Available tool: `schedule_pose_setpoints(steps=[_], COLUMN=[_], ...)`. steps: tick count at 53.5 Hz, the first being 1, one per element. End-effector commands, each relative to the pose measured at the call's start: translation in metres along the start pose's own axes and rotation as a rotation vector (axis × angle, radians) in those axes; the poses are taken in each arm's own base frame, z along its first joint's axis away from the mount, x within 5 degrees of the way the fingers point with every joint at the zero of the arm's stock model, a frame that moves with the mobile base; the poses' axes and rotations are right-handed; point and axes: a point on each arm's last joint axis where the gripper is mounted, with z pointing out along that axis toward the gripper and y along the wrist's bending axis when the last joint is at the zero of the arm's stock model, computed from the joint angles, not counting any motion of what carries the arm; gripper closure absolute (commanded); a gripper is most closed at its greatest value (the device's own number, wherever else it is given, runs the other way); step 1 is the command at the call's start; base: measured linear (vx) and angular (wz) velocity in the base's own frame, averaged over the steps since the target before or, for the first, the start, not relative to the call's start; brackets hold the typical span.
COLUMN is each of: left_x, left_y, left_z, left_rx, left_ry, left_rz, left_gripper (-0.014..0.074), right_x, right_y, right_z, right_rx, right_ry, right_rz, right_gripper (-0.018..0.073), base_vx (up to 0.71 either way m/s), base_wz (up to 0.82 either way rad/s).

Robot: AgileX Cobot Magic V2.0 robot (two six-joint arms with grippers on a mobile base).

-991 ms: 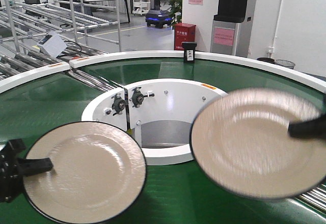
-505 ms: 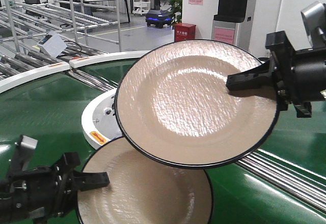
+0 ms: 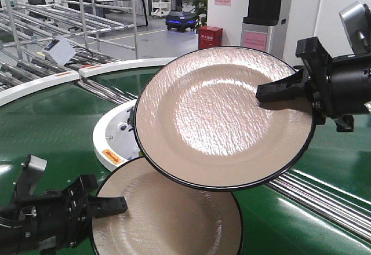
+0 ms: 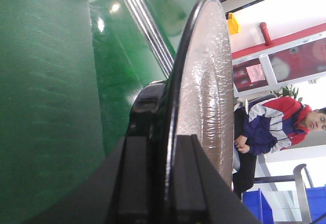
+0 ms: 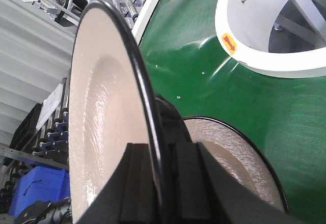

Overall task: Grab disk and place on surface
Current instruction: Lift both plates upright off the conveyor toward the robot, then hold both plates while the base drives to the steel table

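Observation:
Two beige disks with black rims are both held. The upper disk (image 3: 223,119) hangs tilted, its face toward the front camera, and my right gripper (image 3: 272,91) is shut on its right rim. In the right wrist view this disk (image 5: 102,132) stands edge-on in my right gripper (image 5: 159,152). The lower disk (image 3: 168,214) lies flatter above the green belt (image 3: 46,121), partly covered by the upper one, and my left gripper (image 3: 110,207) is shut on its left rim. The left wrist view shows that rim (image 4: 204,81) clamped in my left gripper (image 4: 160,142). The dark grey metal surface is partly in view at the upper right of the right wrist view.
A white inner hub (image 3: 113,133) sits inside the belt ring behind the disks. Steel rollers (image 3: 324,203) run along the lower right. Roller racks (image 3: 46,23) stand at the back left. A seated person (image 4: 275,127) appears in the left wrist view.
A second ago both disks lay low over the belt, side by side. Now the right one is raised, tilted and overlapping the left one. Little has moved in the last half second.

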Motion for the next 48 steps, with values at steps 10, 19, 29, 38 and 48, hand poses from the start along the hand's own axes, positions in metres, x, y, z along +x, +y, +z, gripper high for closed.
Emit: schedule_pose_setpoints(steps=[10, 19, 29, 38, 48], left_x=[-0.0076, -0.0076, -0.0076, -0.0078, -0.0079], left_y=[-0.0276, -0.0276, -0.0276, -0.0274, -0.0273], left_z=[-0.0089, -0.0089, -0.0089, -0.0089, -0.0089], left_rx=[0.151, 0.151, 0.151, 0.148, 0.147], left_ry=[-0.054, -0.054, -0.054, -0.056, -0.057], left_rz=[-0.080, -0.080, -0.080, -0.080, -0.080], left_gripper=[0.0596, 0.0596, 0.0596, 0.0596, 0.0596], right_x=[-0.0100, -0.0100, -0.0100, -0.0100, -0.0100], right_y=[0.0266, 0.0266, 0.0266, 0.0266, 0.0266], right_z=[-0.0158, -0.0158, -0.0158, -0.0158, -0.0158], right_rx=[-0.106, -0.106, -0.106, -0.105, -0.105], right_ry=[-0.121, -0.121, -0.121, -0.121, -0.121], right_rz=[0.015, 0.015, 0.015, 0.014, 0.014], right_gripper=[0.0567, 0.0567, 0.0567, 0.0567, 0.0567], base_vx=[0.00, 0.00, -0.01, -0.06, -0.16], base_wz=[0.00, 0.00, 0.00, -0.03, -0.05])
